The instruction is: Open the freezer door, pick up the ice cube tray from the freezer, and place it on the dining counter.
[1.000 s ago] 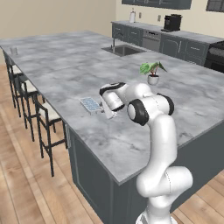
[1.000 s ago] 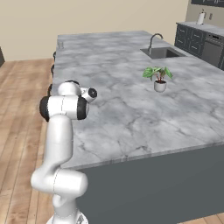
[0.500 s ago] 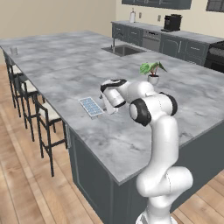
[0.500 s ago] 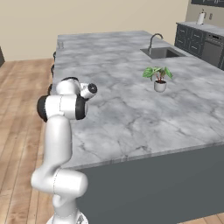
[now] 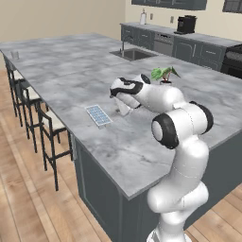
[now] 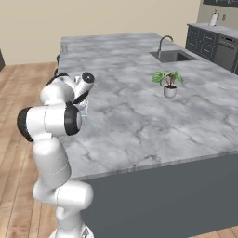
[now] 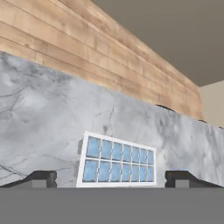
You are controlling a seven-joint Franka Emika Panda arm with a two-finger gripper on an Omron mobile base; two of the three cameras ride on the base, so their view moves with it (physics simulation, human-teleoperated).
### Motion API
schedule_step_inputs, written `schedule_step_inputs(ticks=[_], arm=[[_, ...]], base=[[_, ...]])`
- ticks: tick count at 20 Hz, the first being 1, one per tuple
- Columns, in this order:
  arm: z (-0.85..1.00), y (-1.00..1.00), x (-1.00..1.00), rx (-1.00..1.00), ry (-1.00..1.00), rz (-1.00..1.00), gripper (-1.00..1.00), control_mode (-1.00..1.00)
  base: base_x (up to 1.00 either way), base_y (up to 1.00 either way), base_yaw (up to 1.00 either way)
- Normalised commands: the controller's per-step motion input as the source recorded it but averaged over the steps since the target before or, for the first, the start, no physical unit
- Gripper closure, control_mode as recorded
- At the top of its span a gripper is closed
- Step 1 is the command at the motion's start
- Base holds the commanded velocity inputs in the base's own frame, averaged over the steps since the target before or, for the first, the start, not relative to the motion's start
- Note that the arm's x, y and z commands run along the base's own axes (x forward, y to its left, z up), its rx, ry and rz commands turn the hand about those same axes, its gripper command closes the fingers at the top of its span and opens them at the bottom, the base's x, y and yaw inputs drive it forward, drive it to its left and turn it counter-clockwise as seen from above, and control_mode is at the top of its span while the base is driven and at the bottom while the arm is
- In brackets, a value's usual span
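The ice tray [image 5: 98,115] lies flat on the counter [image 5: 71,75], with the pincer [image 7: 111,177] spread wide just beside it.

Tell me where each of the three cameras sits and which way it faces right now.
Left base view: behind the arm's left, facing forward and down at the dining counter; arm at lower right, ice cube tray left of the hand.
Right base view: behind its right, same counter; arm at lower left.
Hand view: along the open gripper, tray between the fingertips.
Shared: counter, ice cube tray.

white ice cube tray [image 7: 117,165], grey-marbled dining counter [image 5: 61,71]
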Motion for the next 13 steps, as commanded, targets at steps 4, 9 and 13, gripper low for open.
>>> schedule_step_inputs(ticks=[4, 9, 13], arm=[[0.98, -0.39, -1.0, 0.02, 0.0, 0.0, -1.0, -1.0], [0.59, -0.66, -1.0, 0.02, 0.0, 0.0, -1.0, -1.0], [0.06, -0.61, -1.0, 0.0, -0.06, 0.0, -1.0, -1.0]], base=[[0.0, 0.0, 0.0], [0.0, 0.0, 0.0], [0.0, 0.0, 0.0]])
